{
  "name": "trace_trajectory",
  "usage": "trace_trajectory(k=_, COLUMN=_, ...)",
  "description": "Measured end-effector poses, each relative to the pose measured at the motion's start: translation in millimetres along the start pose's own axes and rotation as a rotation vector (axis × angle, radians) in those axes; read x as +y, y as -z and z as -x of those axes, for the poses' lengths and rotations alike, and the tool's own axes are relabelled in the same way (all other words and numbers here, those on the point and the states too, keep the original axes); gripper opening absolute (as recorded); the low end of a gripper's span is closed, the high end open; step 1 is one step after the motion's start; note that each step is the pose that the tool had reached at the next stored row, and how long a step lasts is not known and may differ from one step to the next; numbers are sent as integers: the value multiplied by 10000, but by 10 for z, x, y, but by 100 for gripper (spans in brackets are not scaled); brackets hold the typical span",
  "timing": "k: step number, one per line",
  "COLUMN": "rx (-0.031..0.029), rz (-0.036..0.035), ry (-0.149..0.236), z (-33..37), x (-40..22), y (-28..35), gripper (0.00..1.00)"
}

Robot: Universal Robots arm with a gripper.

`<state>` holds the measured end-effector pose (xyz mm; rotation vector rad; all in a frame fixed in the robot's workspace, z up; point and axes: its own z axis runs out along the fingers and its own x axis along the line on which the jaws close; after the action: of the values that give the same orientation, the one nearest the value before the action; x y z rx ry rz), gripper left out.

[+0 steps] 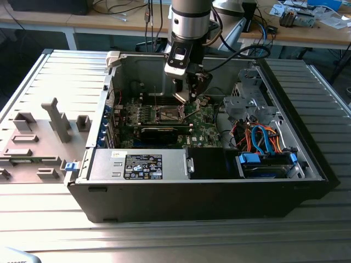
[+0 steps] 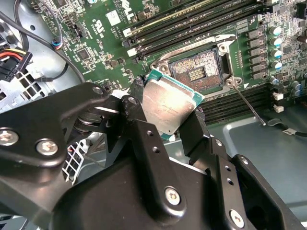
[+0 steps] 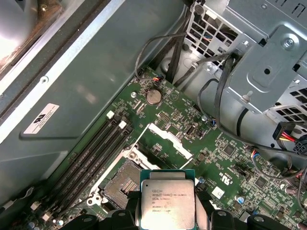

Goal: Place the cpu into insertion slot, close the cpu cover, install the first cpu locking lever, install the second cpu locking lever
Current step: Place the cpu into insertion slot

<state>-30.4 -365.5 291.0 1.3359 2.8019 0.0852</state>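
**A:** Quick, where's the insertion slot (image 1: 167, 114)?

**B:** Mid-motherboard (image 1: 205, 118), uncovered, with the contact grid bare in both wrist views. I have the gripper (image 1: 193, 90) just to the exterior view's right of it, above the board.

**A:** Jaws?

**B:** Clamped on the cpu (image 2: 168, 103), with the fingers (image 2: 194, 129) on opposite edges. The chip is tilted, in the air and not seated.

**A:** What makes the placing go well?

**B:** My call is to level the chip, square its edges to the socket rim, centre it over the recess, then lower it straight down. Don't slide it across the contacts.

**A:** How does the chip look?

**B:** It's flat and square, with a pale silver lid, a green border, print on top and faint smudges.
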Motion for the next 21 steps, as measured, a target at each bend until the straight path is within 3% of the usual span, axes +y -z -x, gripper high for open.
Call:
trace_trajectory(k=8, rx=-6, rz=-1, ry=-90, z=0, x=0, y=-4, gripper=54)
trace_trajectory(k=21, rx=-48, rz=-7, ry=-742, z=0, x=-1, y=-15, gripper=54)
